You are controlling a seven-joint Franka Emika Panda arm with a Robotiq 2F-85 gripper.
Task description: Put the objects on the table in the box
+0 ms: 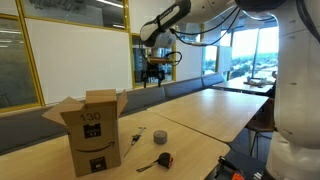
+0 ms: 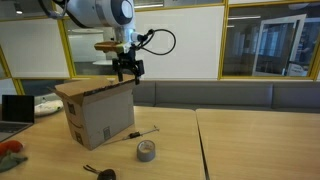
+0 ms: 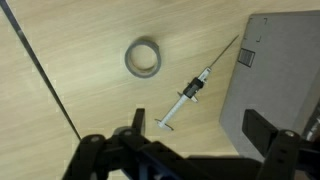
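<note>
Jaws: spread wide and empty, hanging high over the counter (image 1: 205, 112) by the box's top edge, touching nothing.
Box (image 2: 98, 115): brown carton, upright on the counter, top flaps open, "130" on one face.
Grey roll (image 2: 146, 150): lies flat on the counter, right of the box in both exterior views, apart from it.
Caliper (image 3: 190, 93): long and thin, lies between the roll and the box, its far tip near the box wall.
Black-and-orange gadget (image 1: 163, 159): on the counter near its near edge, nearer than the roll, cord trailing left.
</note>
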